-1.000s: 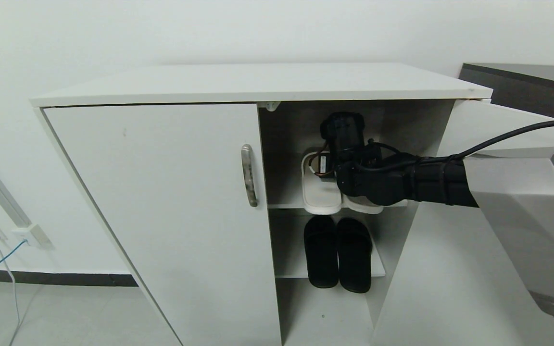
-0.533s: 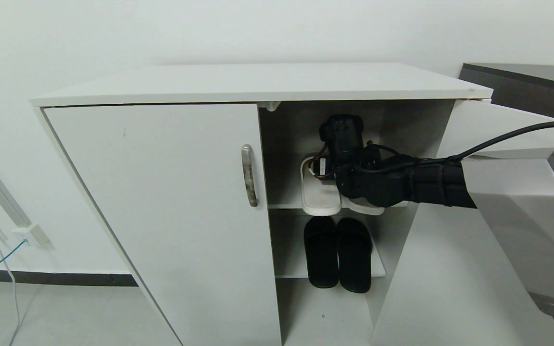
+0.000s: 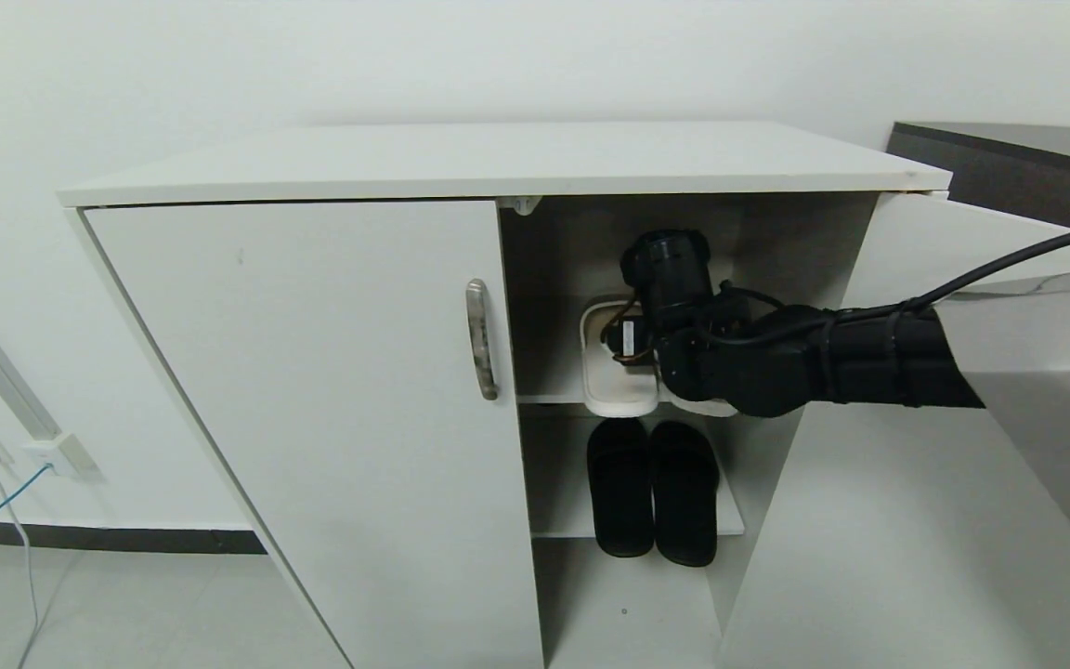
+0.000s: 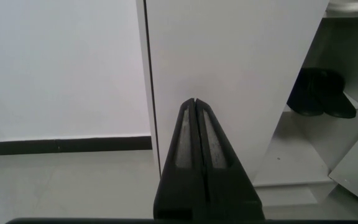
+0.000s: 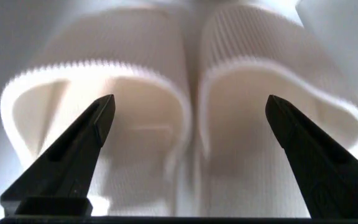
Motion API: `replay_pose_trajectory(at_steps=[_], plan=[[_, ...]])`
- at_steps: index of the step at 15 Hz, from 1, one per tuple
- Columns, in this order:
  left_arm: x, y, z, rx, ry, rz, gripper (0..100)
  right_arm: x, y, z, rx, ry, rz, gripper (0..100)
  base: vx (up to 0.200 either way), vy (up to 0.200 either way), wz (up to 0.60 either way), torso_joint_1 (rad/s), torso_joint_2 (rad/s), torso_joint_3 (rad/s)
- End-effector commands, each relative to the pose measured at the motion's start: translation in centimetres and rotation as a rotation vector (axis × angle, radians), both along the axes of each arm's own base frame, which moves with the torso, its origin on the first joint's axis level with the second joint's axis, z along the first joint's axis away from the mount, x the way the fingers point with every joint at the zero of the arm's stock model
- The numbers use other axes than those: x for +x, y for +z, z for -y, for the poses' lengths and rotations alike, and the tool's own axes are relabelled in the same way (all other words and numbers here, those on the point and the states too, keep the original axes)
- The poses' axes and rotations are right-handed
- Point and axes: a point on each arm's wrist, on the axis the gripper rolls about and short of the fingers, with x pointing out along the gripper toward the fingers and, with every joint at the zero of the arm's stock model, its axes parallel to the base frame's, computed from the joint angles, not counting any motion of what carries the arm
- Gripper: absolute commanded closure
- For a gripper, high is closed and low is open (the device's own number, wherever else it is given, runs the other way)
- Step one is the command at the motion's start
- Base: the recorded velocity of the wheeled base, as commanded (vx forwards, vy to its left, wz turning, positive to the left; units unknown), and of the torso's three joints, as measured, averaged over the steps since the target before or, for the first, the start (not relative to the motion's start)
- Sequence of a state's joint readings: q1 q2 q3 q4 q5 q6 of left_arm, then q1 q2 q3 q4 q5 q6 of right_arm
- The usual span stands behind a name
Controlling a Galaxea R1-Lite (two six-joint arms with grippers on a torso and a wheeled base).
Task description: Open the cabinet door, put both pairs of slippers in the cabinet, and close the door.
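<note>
Eased right pincer [image 5: 189, 102], spread apart, back from shelved white slippers [image 3: 619, 398] | kept left pincer [image 4: 195, 104] together | next: shutting cabinet door [image 3: 869, 539].

The right arm [image 3: 869, 372] is held out level from the robot's right side toward the middle, its black wrist [image 3: 730, 362] turned forward, the right gripper [image 5: 189, 101] with both fingers [image 5: 73, 155] spread wide, while the left gripper [image 4: 195, 106] points ahead, its fingers pressed flat together.
</note>
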State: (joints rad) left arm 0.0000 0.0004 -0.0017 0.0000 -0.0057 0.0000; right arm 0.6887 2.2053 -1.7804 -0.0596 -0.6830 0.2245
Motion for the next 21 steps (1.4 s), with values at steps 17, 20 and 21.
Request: replay_pose_trajectory(at_steps=[17,20,21], plan=[[0.0,0.0,0.0,0.002,0.000,-0.001,100,-16.5,-0.8,2.3,0.089,0.293,0.091,0,0.000,0.000,0.00,0.000,0.00,0.000],[0.0,0.0,0.0,-0.002,0.000,-0.001,100,-17.1,-1.1,2.1,0.076,0.311,0.084,100,0.000,0.000,0.00,0.000,0.00,0.000],[0.0,0.0,0.0,0.000,0.000,-0.001,100,-17.2,-1.1,2.0,0.078,0.315,0.083,100,0.000,0.000,0.00,0.000,0.00,0.000]])
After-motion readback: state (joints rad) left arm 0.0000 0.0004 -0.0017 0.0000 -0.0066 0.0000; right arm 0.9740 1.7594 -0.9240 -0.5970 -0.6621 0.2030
